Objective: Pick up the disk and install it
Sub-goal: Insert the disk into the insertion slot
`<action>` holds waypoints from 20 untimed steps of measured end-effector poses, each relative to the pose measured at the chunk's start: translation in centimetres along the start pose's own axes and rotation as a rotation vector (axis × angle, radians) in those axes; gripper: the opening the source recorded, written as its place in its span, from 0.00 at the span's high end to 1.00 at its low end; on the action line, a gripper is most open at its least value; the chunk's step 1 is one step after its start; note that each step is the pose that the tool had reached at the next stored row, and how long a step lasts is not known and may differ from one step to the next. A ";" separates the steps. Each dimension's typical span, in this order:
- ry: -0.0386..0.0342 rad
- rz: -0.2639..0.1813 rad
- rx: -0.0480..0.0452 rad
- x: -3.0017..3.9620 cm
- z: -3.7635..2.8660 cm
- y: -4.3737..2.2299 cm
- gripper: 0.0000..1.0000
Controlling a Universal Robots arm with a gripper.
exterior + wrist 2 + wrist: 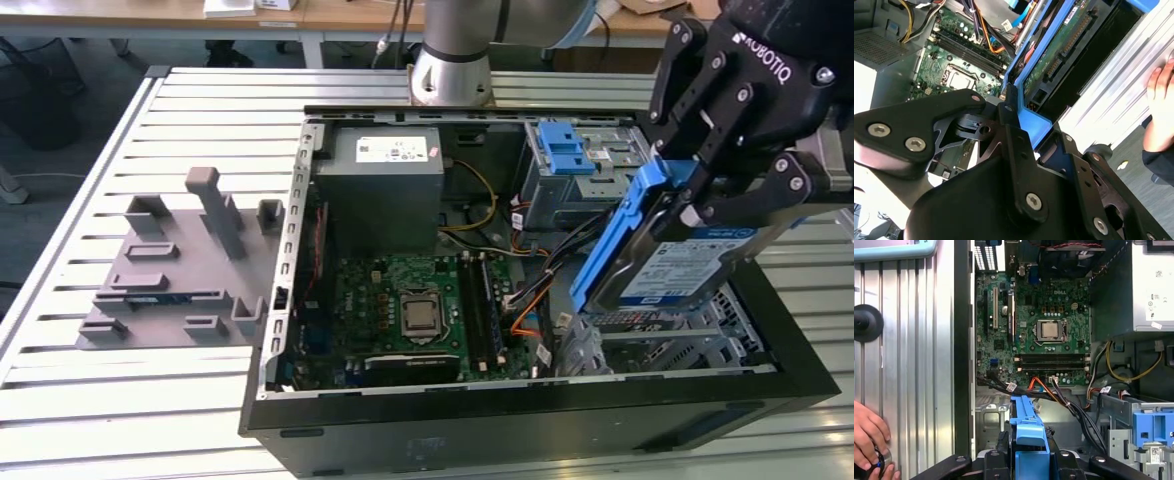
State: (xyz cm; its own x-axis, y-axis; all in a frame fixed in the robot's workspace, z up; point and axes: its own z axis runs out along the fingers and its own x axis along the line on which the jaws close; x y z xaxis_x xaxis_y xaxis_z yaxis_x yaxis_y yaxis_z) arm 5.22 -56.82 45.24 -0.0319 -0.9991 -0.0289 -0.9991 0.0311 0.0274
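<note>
In the exterior view we look steeply down into the open computer case (pixel 534 425); both wrist views sit close behind the gripper (pixel 1029 460), all three sharing the motherboard (pixel 1039 300).

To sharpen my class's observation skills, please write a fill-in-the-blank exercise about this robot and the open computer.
1. The gripper is shut on the ____.
2. The carrier bracket around it is coloured ____.
3. It hangs over the open computer ____.
4. In the first wrist view, a person's ____ is at the slatted table.
Missing words: disk; blue; case; hand.
</note>
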 end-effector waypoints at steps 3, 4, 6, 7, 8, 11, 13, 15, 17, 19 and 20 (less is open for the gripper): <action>-0.0002 0.000 0.0000 0.02 0.16 -0.25 0.64; -0.0003 0.000 0.0001 0.03 0.22 -0.32 0.64; 0.0000 0.000 0.0000 0.06 0.31 -0.46 0.64; 0.0000 0.000 0.0000 0.07 0.35 -0.53 0.64; 0.0000 0.000 0.0000 0.07 0.39 -0.61 0.64; 0.0001 0.000 0.0000 0.07 0.48 -0.91 0.64; 0.0001 0.000 0.0000 0.06 0.52 -1.12 0.64; -0.0001 0.000 0.0000 0.06 0.56 -1.30 0.64; 0.0000 0.000 0.0000 0.05 0.58 -1.45 0.64; -0.0001 0.000 0.0000 0.05 0.60 -1.57 0.64; -0.0001 0.000 0.0000 0.05 0.62 -1.61 0.64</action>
State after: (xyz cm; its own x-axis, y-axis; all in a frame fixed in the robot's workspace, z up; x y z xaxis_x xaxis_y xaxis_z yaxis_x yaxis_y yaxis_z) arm 6.81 -56.90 44.57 -0.0319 -0.9991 -0.0290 -0.9991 0.0311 0.0274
